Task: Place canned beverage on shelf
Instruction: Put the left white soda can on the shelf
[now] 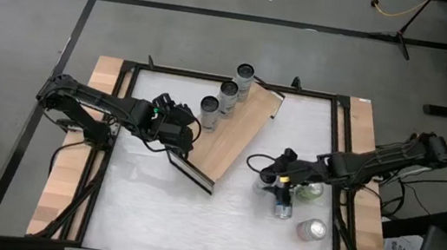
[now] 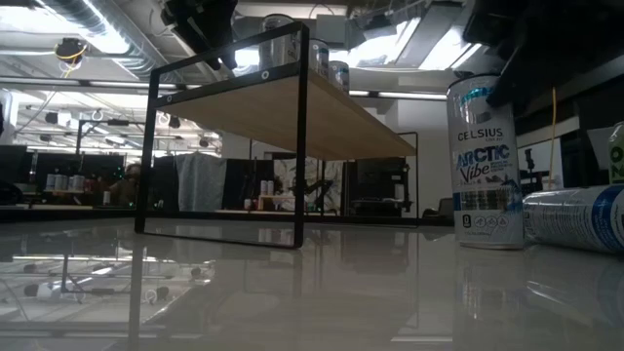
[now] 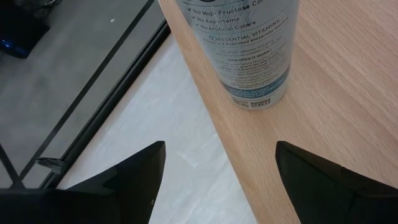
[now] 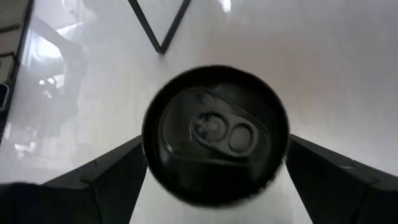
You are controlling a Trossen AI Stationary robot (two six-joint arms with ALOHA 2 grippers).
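Your left gripper (image 1: 185, 134) hangs by the shelf (image 1: 235, 135) — fingers apart, holding nothing — just beside the nearest of three cans (image 1: 209, 112) lined up along the shelf's left edge. Your right gripper (image 1: 270, 174) is over the right side of the table (image 1: 193, 217), right above an upright can (image 4: 216, 134). Its fingers are spread wide on both sides of the can, not squeezing it. Another can (image 1: 310, 231) lies nearby, toward the table's near right corner.

Light-wood shelf (image 1: 231, 135) with black frame, silver-blue cans (image 1: 209, 112), white table (image 1: 192, 226)
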